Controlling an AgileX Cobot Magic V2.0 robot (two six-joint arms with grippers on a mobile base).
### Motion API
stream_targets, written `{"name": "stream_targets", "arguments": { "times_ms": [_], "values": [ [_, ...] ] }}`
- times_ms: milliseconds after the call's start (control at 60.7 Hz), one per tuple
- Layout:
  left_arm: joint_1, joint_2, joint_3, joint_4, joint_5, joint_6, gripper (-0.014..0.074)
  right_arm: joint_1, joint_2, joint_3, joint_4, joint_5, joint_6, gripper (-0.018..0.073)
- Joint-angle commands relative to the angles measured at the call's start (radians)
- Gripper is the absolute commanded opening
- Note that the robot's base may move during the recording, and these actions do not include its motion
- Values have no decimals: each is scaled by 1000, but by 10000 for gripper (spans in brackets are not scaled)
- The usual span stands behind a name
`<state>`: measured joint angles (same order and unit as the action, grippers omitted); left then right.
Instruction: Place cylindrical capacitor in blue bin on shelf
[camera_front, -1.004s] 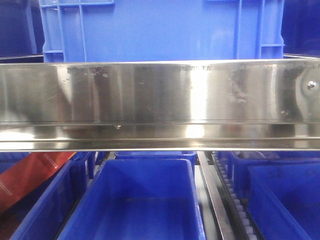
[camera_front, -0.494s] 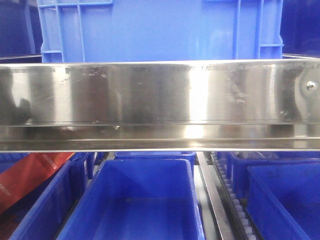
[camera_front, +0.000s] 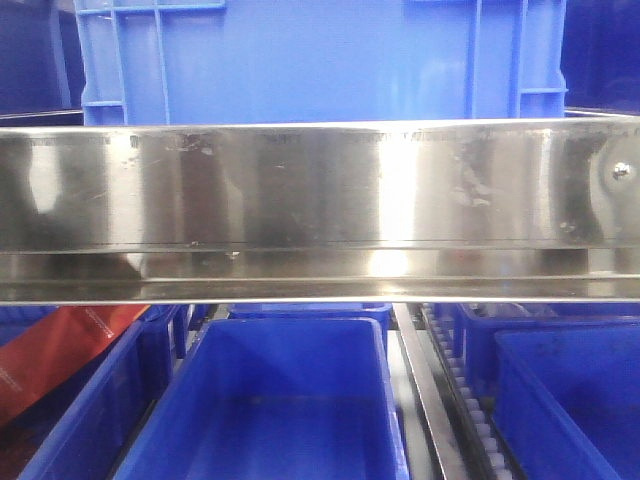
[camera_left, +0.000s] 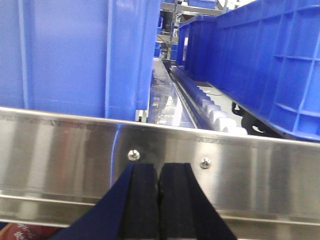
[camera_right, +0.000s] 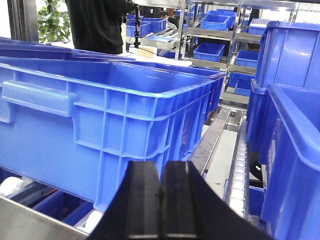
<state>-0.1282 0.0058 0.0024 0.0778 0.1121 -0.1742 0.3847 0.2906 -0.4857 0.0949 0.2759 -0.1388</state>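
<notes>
The left gripper (camera_left: 159, 200) is level and faces the shelf (camera_left: 250, 170) front rail squarely, its black pads pressed together with nothing visible between them, just below two rail screws (camera_left: 133, 155). The right gripper (camera_right: 160, 205) sits higher, level too, pads likewise pressed flat together, pointing along the gap beside a large blue bin (camera_right: 100, 130) on the roller track (camera_right: 240, 160). From the front view the broad steel rail (camera_front: 320, 200) spans the frame above an open blue bin (camera_front: 280, 400). The cylindrical capacitor appears in none of the views.
</notes>
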Motion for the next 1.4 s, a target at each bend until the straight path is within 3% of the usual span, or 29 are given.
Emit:
{"name": "stream_targets", "arguments": {
  "times_ms": [0,115,1004,1103,1251,1383],
  "values": [
    [-6,-6,-2,8,-44,49,-111,-5,-4,0,-6,-19,0,-159],
    [-6,-6,-2,-22,-74,118,-111,-5,-4,0,-6,-19,0,-159],
    [-6,-6,-2,-30,-83,118,-111,-7,-8,2,-22,-3,0,-159],
    [-6,-6,-2,-30,-83,118,-111,-66,-33,35,-22,-14,0,-159],
    [-6,-6,-2,-30,-83,118,-111,-254,-114,138,10,-68,0,-159],
    [-6,-6,-2,-30,-83,118,-111,-359,-195,235,6,-68,39,-159]
  ]
}}
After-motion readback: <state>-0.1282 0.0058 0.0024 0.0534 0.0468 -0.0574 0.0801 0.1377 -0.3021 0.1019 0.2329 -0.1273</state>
